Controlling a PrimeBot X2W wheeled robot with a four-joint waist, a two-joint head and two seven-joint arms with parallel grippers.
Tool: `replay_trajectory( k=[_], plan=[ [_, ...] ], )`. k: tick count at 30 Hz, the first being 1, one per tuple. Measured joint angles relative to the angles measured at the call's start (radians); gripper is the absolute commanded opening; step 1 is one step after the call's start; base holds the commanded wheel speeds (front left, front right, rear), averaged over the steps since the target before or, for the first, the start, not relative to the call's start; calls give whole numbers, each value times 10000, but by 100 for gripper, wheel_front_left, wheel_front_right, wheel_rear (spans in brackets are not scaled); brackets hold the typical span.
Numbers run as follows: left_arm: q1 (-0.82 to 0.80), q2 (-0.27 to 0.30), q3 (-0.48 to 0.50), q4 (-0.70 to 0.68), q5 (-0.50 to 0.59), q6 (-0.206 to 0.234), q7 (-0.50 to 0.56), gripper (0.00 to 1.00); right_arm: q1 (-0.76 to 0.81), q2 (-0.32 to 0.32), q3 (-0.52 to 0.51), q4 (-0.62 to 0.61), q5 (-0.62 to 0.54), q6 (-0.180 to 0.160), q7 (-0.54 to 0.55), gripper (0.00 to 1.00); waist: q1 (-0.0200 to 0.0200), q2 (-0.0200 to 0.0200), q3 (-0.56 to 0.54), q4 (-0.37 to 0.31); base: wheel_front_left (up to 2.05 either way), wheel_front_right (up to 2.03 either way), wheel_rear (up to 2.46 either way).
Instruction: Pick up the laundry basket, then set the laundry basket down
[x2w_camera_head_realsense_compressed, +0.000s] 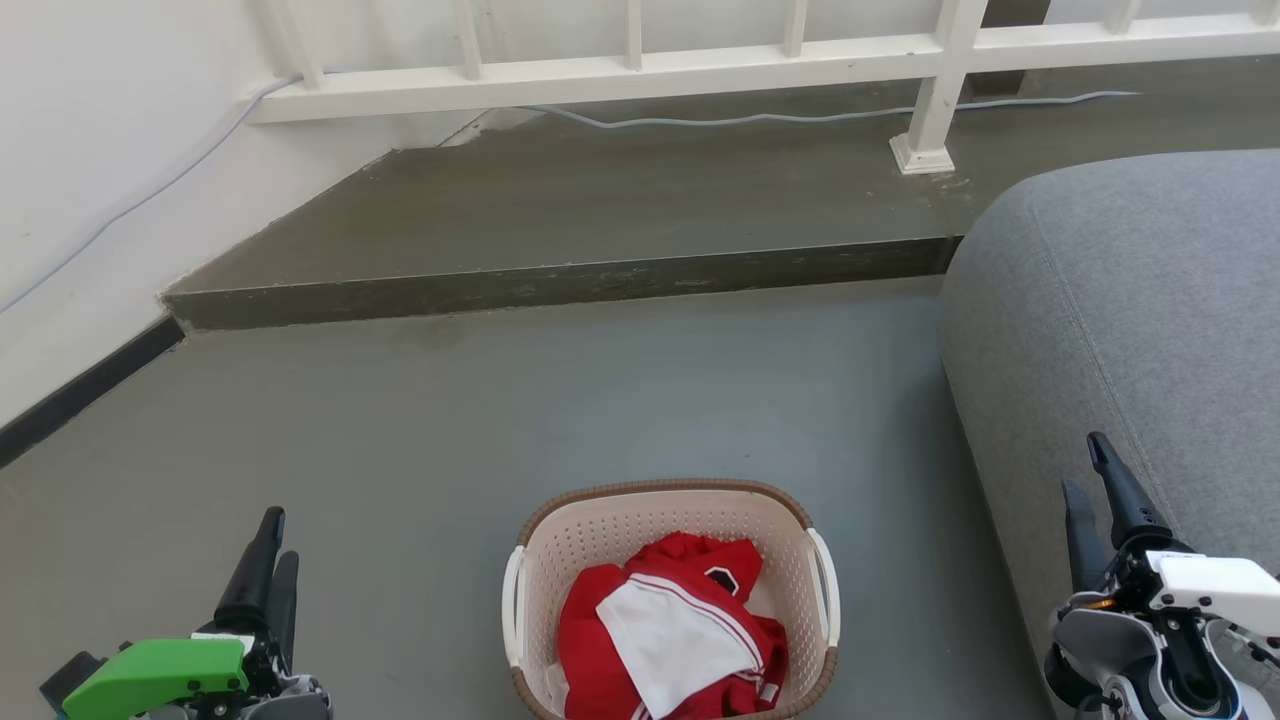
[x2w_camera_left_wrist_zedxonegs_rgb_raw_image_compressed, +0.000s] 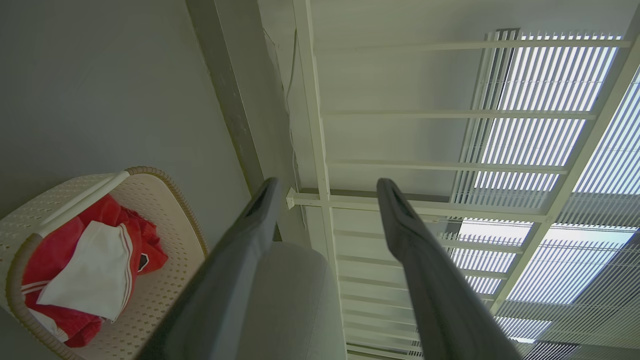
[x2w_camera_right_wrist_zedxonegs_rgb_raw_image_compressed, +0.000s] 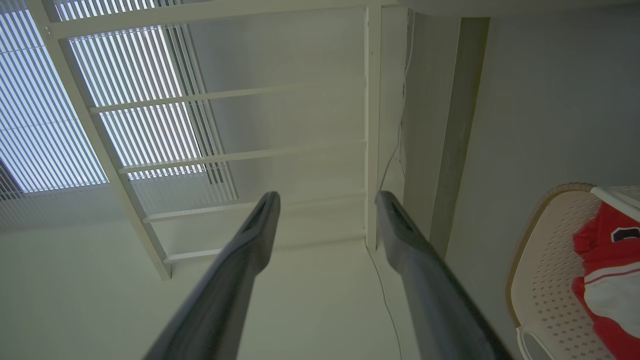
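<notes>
Both pairs of jaws stand spread and empty: the left gripper (x2w_camera_head_realsense_compressed: 277, 540) low at the left, the right gripper (x2w_camera_head_realsense_compressed: 1084, 465) beside the grey sofa (x2w_camera_head_realsense_compressed: 1150, 300). Between them, apart from both, the laundry basket (x2w_camera_head_realsense_compressed: 600, 540) sits on the grey floor (x2w_camera_head_realsense_compressed: 600, 400), holding a red-and-white garment (x2w_camera_head_realsense_compressed: 680, 620).

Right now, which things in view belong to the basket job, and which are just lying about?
Job: laundry basket, holding red-and-white clothes; left gripper and right gripper, both open, clear of it.
Lying about: grey sofa, white railing, cable, raised step.
</notes>
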Motion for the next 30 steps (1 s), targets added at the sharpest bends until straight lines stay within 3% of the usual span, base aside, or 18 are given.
replay_trajectory(
  k=[16, 30],
  plan=[
    [-15, 31, -257, -349, 510, 0, -523, 100, -46, -10, 479, -533, 174, 0, -481, 100, 0, 0, 23, 21, 0, 0, 0],
    [-206, 368, -825, -721, 2201, -2, -1151, 100, -290, -535, 1404, -1062, -1446, 0, -1043, 100, 0, 0, 75, 25, 0, 0, 0]
  ],
)
